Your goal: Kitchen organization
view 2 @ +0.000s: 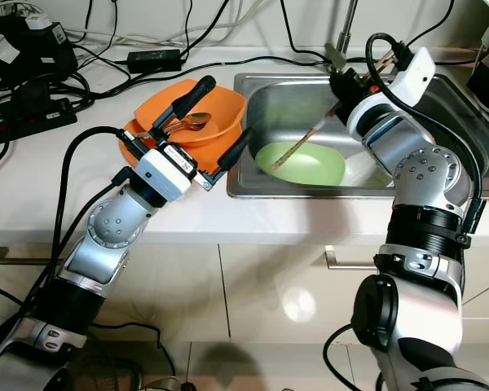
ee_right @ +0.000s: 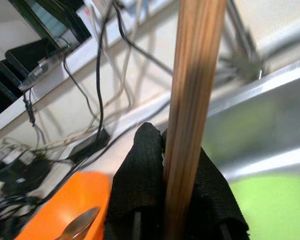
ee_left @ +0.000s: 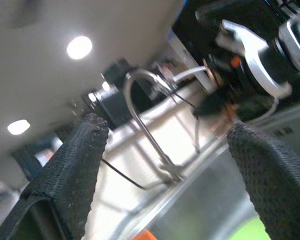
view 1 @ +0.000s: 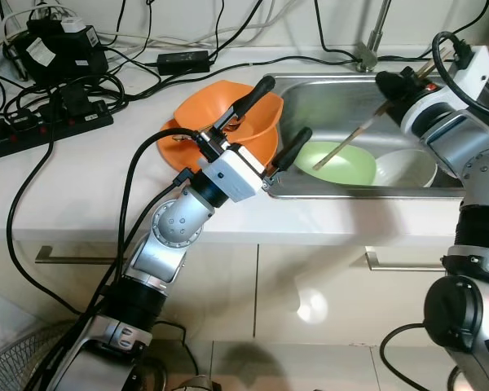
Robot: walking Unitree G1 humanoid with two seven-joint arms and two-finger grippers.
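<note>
My right gripper (view 1: 389,85) hangs over the steel sink (view 1: 310,90), shut on a bundle of wooden chopsticks (view 1: 350,138) whose lower end slants down to a green plate (view 1: 342,165) in the basin. In the right wrist view the chopsticks run between the black fingers (ee_right: 140,175). An orange bowl (view 1: 220,110) holding a metal spoon (view 2: 187,122) rests on an orange plate (view 1: 169,142) on the counter left of the sink. My left gripper (view 1: 279,116) is open with nothing in it, raised at the sink's left rim beside the bowl.
A white bowl (view 1: 407,167) lies in the sink right of the green plate. The tap (view 1: 375,32) stands behind the basin. Power strips (view 1: 41,130), adapters and tangled cables crowd the back left of the white counter (view 1: 81,195). Drawer fronts sit below.
</note>
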